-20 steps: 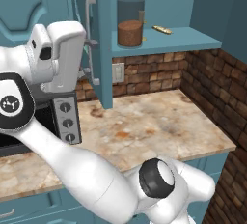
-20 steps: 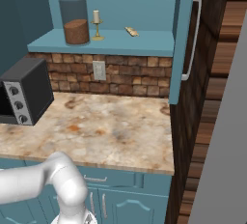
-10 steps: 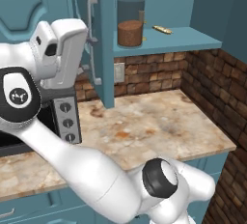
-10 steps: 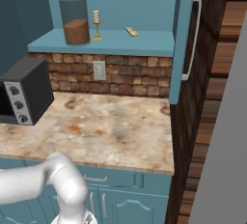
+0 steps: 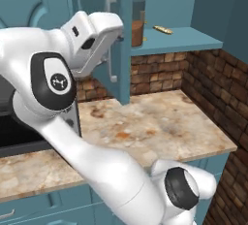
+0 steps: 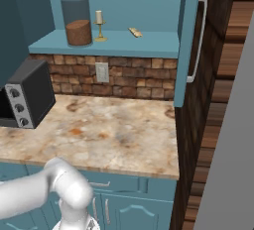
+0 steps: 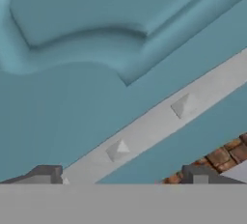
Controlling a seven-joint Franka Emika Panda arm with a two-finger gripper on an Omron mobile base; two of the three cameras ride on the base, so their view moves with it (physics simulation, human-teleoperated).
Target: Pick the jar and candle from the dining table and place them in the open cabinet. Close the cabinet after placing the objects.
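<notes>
The jar [image 6: 77, 22] stood on the shelf [image 6: 149, 44] inside the cabinet [image 6: 187, 40], with the candle [image 6: 99, 25] just right of it and a stick [image 6: 134, 32] farther right. Below the shelf lay the counter [image 6: 114, 132], the oven [image 6: 27, 93] at its left end.

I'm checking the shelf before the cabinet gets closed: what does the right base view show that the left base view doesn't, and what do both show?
Right base view alone: the candle standing beside the jar, and the right door's handle. Left base view alone: the arm's hand at the left door's handle, with that door covering part of the jar. Both: the jar on the teal shelf, a small yellowish piece, the marbled counter.
</notes>
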